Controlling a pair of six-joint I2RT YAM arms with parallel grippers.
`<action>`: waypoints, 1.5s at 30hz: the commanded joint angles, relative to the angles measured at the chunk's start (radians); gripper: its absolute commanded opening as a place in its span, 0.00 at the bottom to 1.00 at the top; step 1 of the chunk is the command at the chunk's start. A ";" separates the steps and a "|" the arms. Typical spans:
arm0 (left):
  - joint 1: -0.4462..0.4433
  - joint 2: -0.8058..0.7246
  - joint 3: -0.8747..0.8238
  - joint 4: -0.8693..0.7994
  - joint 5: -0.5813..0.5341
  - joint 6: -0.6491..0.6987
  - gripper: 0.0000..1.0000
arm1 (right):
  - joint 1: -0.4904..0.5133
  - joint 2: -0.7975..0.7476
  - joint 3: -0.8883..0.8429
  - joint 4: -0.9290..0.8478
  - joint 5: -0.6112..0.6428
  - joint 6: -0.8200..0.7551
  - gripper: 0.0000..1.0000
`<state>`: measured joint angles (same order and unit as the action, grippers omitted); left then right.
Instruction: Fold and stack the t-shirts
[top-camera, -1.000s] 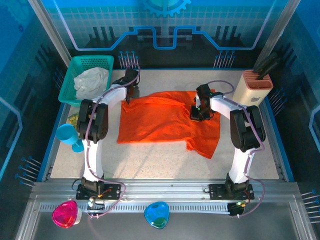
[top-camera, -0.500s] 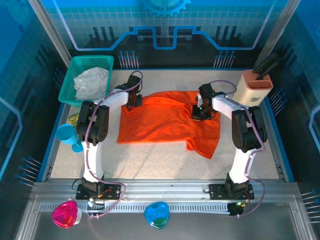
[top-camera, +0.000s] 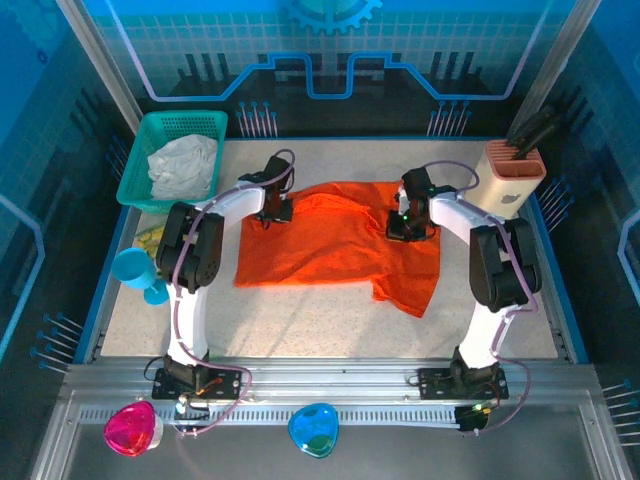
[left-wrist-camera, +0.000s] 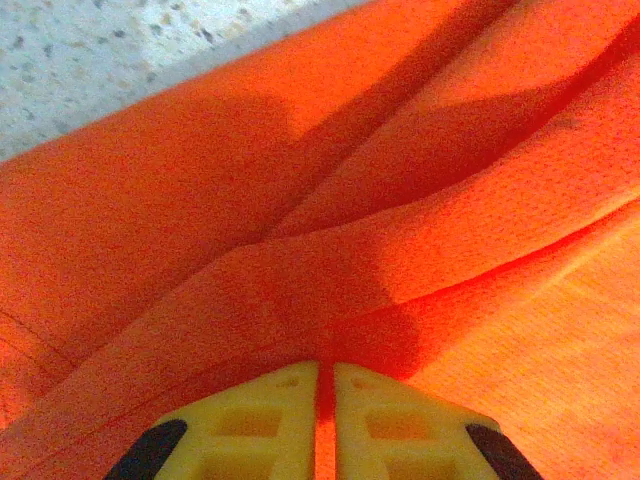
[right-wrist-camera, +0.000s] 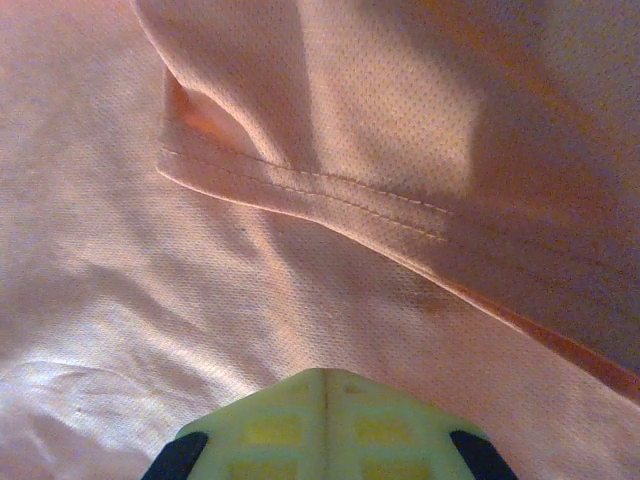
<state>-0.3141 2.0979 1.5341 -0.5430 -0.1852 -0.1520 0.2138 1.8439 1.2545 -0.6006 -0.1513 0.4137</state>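
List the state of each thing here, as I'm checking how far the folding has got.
orange t-shirt: spread out on the table, wrinkled, partly folded.
whitish-grey t-shirt: crumpled in the teal basket.
left end effector: slightly open on the orange t-shirt's far left edge.
right end effector: shut, down on the orange t-shirt; whether it pinches fabric is unclear.

Bright orange t-shirt; speckled off-white table; teal mesh basket; seemingly whitish-grey t-shirt.
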 joint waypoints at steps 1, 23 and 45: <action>-0.019 -0.011 -0.037 -0.049 0.011 -0.015 0.12 | -0.022 -0.047 -0.022 -0.011 -0.019 -0.014 0.00; -0.025 -0.181 0.012 -0.209 -0.169 -0.124 0.21 | -0.097 -0.168 -0.110 -0.010 -0.040 -0.035 0.00; 0.047 -0.092 -0.047 -0.150 -0.116 -0.188 0.13 | -0.122 -0.161 -0.157 0.030 -0.072 -0.038 0.00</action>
<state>-0.2428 2.0644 1.5314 -0.7029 -0.3172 -0.3202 0.1074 1.6989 1.1099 -0.5808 -0.1959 0.3840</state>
